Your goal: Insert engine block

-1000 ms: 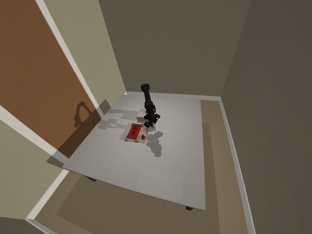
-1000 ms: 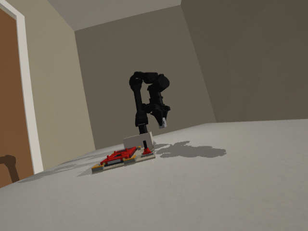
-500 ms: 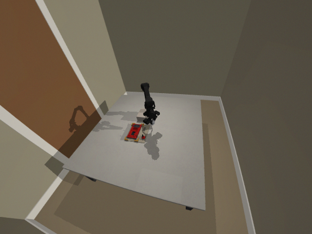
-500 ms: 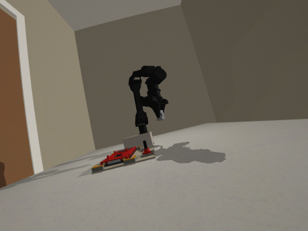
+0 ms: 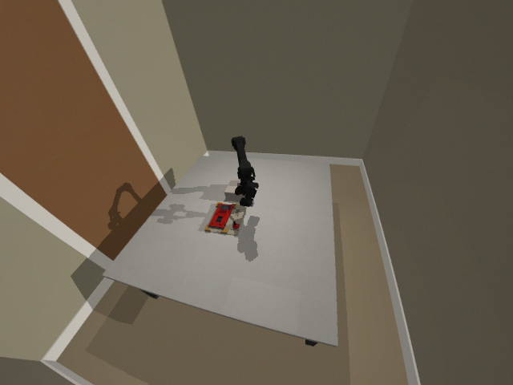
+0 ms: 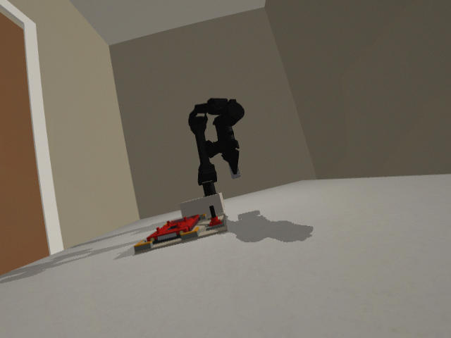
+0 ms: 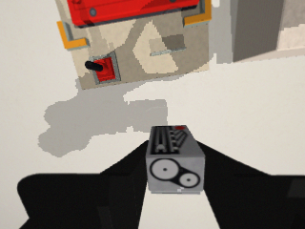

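Exterior view, going left to right: you've got the red car body (image 5: 224, 211) (image 6: 168, 232) (image 7: 138, 10) lying flat on a beige board (image 5: 238, 216) (image 6: 223, 229) (image 7: 195, 61), with yellow-orange corner brackets (image 5: 207, 228) (image 6: 189, 232) (image 7: 75, 44) around it. There's a dark opening in the red top, and nothing of yours is sitting in it yet — the block is up in the air. Next along, behind the board, is a pale box (image 5: 232, 189) (image 6: 200, 205) (image 7: 257, 29) on the table (image 5: 285, 249) (image 6: 291, 276) (image 7: 29, 105). Then a red piece with a black stick (image 5: 236, 225) (image 6: 213, 218) (image 7: 105, 68) stands on the board, beside the car body.

Furthest right is your gripper (image 5: 247, 203) (image 6: 235, 170) (image 7: 170, 144), pointing down and well above the table, off to the side of the board. It's pinching the grey engine block (image 6: 235, 174) (image 7: 175, 164) — wrist view shows a finger pressed on each side. That same view shows two round pulleys on the block's near face, plus dark grooves and a small red patch on top. Can't tell you which face has the slot, sorry.
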`<state>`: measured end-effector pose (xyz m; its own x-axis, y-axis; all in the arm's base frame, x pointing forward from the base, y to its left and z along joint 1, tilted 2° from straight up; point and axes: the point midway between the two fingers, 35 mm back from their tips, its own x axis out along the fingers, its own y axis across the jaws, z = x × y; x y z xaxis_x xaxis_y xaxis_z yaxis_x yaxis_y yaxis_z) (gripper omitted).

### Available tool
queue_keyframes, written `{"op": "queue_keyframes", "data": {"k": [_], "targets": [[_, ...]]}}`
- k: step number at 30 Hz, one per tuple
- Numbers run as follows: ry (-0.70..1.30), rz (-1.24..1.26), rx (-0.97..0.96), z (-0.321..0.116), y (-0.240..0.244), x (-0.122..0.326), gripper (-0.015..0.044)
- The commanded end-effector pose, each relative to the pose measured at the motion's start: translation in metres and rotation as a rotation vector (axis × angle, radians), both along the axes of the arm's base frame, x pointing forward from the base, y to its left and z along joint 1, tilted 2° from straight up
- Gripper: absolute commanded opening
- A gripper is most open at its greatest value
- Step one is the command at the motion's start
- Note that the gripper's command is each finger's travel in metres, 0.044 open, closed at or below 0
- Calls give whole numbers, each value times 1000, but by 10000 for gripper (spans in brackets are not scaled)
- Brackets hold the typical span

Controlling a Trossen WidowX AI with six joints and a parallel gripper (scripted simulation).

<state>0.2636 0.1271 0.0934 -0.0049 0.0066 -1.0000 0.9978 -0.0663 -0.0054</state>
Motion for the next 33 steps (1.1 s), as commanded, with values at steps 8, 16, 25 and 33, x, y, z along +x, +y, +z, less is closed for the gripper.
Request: {"op": "queue_keyframes", "data": {"k": [8, 16, 25, 33], "targets": [[2, 362, 6, -4, 0, -1, 0], [-1, 639, 8, -5, 0, -1, 0], [-4, 951, 10, -7, 0, -1, 0], [-6, 1228, 12, -8, 0, -1, 0]]}}
